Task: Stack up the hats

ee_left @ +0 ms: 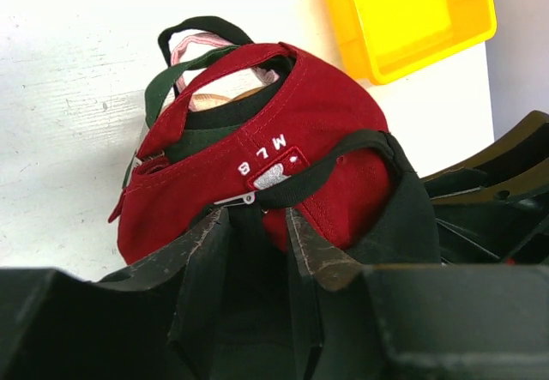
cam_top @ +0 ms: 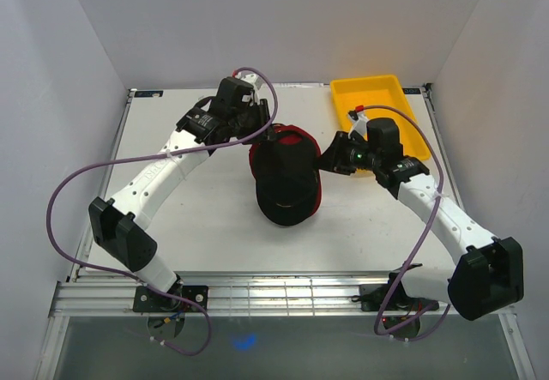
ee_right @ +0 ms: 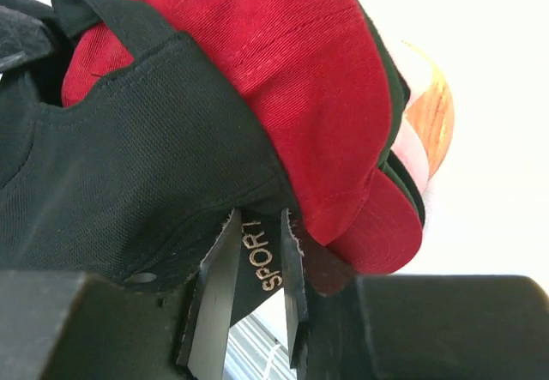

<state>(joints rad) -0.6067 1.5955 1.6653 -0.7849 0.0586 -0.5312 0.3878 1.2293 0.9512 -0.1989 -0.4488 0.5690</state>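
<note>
A black cap [cam_top: 281, 187] is draped over a red cap [cam_top: 293, 136] at the table's middle. My left gripper [cam_top: 262, 136] is at the stack's back and is part open at the black cap's rear edge [ee_left: 403, 217], by its strap. My right gripper [cam_top: 329, 159] is at the stack's right and is part open at the black cap's edge, which is lettered "SPORT" [ee_right: 260, 256]. In the left wrist view the red cap [ee_left: 292, 131] sits over a dark green cap [ee_left: 163, 88] and a pink cap [ee_left: 193, 50]. A wooden stand [ee_right: 433, 110] shows under them.
A yellow tray [cam_top: 377, 87] stands at the back right, just behind my right gripper; it also shows in the left wrist view [ee_left: 412, 28]. White walls close in the table on three sides. A slotted metal rail [cam_top: 274, 294] runs along the near edge.
</note>
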